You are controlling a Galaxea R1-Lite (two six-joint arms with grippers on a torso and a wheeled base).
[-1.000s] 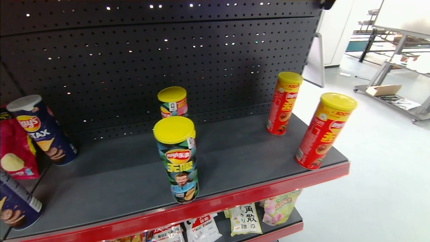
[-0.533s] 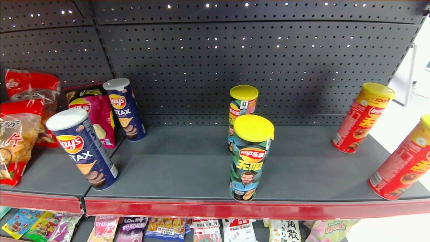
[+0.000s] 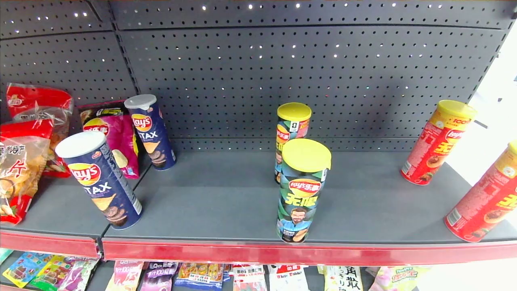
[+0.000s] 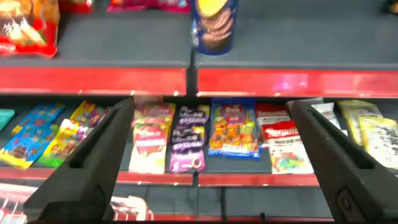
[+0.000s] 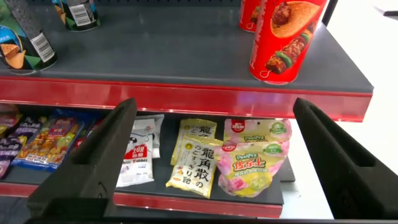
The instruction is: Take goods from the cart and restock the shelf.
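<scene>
The grey shelf [image 3: 226, 202] with a red front edge carries upright chip cans. Two green cans with yellow lids [image 3: 303, 190] [image 3: 291, 125] stand in the middle, one behind the other. On the right are two red cans [image 3: 438, 141] [image 3: 484, 198], on the left two dark blue cans [image 3: 99, 180] [image 3: 150, 131]. My left gripper [image 4: 211, 106] is open and holds nothing, level with the lower shelf below a blue can [image 4: 214, 28]. My right gripper [image 5: 214, 102] is open too, in front of the shelf edge below a red can [image 5: 286, 37].
Snack bags [image 3: 24, 149] lean at the shelf's far left. Flat snack packets [image 4: 186, 140] [image 5: 199, 158] fill the lower shelf. A perforated back panel [image 3: 258, 81] closes the rear. Bare shelf lies between the blue and green cans.
The head camera swung left a second ago, bringing the blue cans and bags into view. In the last half second the picture has hardly shifted. No can has moved.
</scene>
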